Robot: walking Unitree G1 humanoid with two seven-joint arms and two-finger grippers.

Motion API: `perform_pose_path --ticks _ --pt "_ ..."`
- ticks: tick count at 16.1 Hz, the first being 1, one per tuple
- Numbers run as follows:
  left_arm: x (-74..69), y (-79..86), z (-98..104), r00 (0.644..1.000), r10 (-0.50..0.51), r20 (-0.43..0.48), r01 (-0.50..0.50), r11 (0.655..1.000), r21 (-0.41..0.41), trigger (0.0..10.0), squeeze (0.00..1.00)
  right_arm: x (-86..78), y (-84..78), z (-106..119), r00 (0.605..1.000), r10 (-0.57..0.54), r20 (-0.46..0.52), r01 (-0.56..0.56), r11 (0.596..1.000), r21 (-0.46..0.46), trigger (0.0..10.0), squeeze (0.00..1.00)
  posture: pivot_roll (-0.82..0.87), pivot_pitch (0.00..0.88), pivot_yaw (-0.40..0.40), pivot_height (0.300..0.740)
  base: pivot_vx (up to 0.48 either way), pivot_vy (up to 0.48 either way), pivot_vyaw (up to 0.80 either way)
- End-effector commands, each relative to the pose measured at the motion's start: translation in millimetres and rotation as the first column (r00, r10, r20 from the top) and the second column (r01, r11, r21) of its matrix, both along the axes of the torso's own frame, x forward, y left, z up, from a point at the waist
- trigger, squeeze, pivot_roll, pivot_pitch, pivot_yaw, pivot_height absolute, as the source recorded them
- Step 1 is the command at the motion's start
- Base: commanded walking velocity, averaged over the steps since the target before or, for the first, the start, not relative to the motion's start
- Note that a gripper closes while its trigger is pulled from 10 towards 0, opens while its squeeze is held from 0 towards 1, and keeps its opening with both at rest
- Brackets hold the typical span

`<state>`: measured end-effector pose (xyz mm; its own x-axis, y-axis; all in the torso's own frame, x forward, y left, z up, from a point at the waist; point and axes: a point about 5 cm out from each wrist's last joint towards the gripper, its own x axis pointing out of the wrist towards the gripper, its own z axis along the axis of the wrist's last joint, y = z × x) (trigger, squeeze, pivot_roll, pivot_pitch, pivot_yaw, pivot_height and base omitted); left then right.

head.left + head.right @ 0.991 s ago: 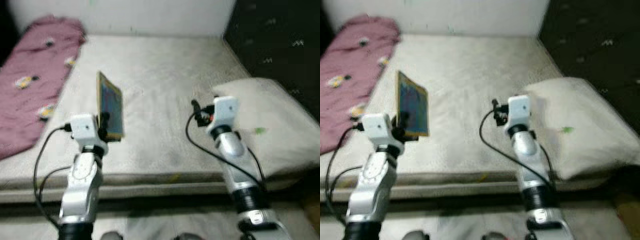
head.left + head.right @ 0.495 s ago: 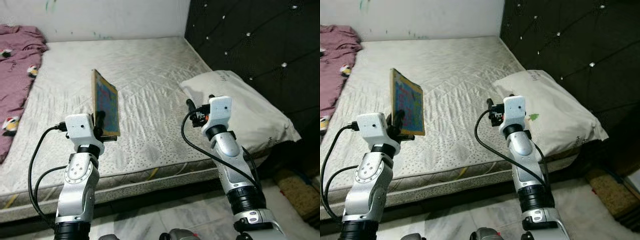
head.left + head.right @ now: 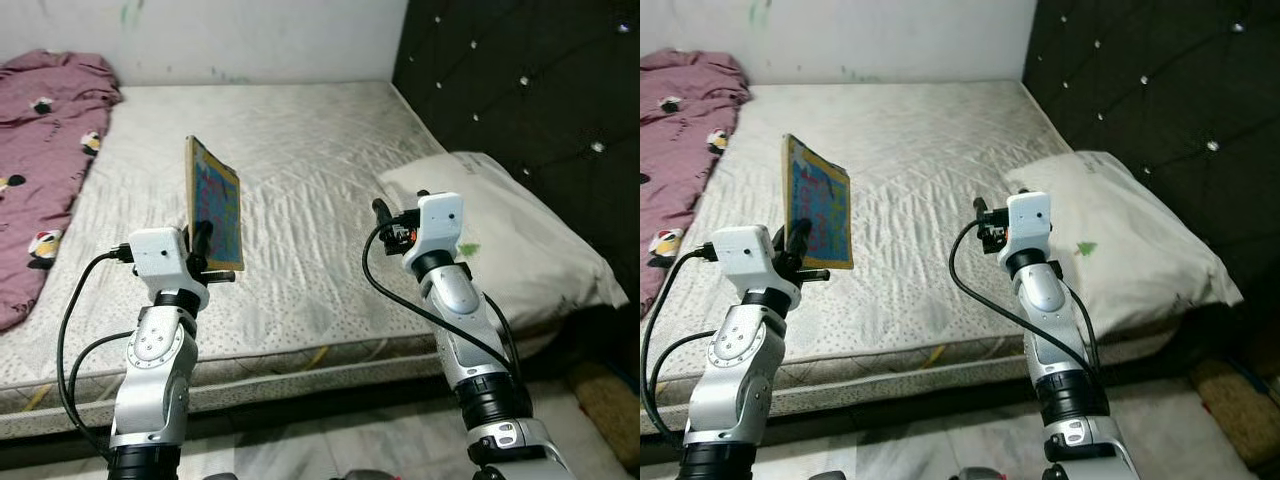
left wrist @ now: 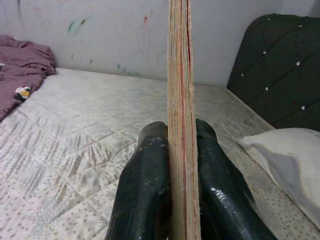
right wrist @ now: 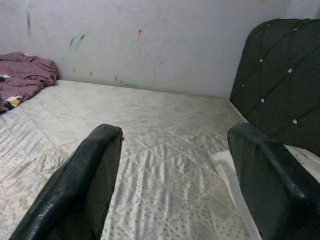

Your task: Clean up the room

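Observation:
My left gripper (image 3: pixel 204 243) is shut on the lower edge of a thin book (image 3: pixel 213 203) with a colourful blue cover and yellow border. The book stands upright in the air over the near part of the mattress (image 3: pixel 290 160). In the left wrist view the book (image 4: pixel 180 110) is seen edge-on, pinched between the two black fingers (image 4: pixel 147 190). My right gripper (image 3: pixel 385 218) is held up over the mattress beside the white pillow (image 3: pixel 510 235), open with nothing between its fingers (image 5: pixel 85 185).
A maroon patterned blanket (image 3: pixel 45 150) lies along the left side of the bed. A dark tufted headboard (image 3: pixel 540 90) stands on the right, and a white wall (image 3: pixel 200 35) runs behind. Pale floor (image 3: pixel 330 445) lies below the mattress edge.
The camera has swung back a little to the left, bringing more of the blanket into view. Both arms have moved along with it, the book still gripped upright.

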<state>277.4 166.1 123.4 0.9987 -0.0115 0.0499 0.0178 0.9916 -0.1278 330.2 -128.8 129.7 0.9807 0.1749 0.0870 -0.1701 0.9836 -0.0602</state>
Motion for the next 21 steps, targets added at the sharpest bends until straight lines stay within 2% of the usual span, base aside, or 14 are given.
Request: perform_pose_path --ticks 1,5,13,18,21 --pt "1.4 0.1 14.1 0.998 -0.005 0.070 0.004 1.000 0.005 10.0 0.00 1.1 -1.3 3.1 1.000 -0.007 0.003 0.007 1.000 0.008 10.0 0.00 -0.02 0.000 -0.034 0.740 0.266 0.000 -0.80" --pt "1.7 -0.3 13.6 0.998 -0.009 0.067 0.008 1.000 0.005 10.0 0.00 1.3 -2.0 2.9 1.000 -0.011 0.003 0.011 1.000 0.010 10.0 0.00 -0.02 0.000 -0.032 0.740 0.255 0.000 -0.71" --pt "0.9 0.8 12.7 0.998 -0.007 0.064 0.006 1.000 0.012 10.0 0.00 0.9 -2.6 3.0 1.000 -0.016 0.006 0.016 1.000 0.005 10.0 0.00 -0.02 0.000 -0.031 0.740 0.030 0.000 0.00" --pt "1.1 0.2 11.3 0.999 0.010 0.050 -0.009 1.000 -0.014 10.0 0.00 1.5 -3.6 3.6 1.000 -0.017 0.006 0.017 1.000 -0.004 10.0 0.00 -0.01 0.000 -0.035 0.740 0.205 0.000 -0.18" --pt "-2.3 0.0 9.1 1.000 0.001 0.031 -0.002 1.000 0.007 10.0 0.00 0.7 -1.7 2.9 1.000 -0.015 0.003 0.015 1.000 -0.007 10.0 0.00 0.00 0.000 -0.037 0.740 0.000 0.000 0.00"
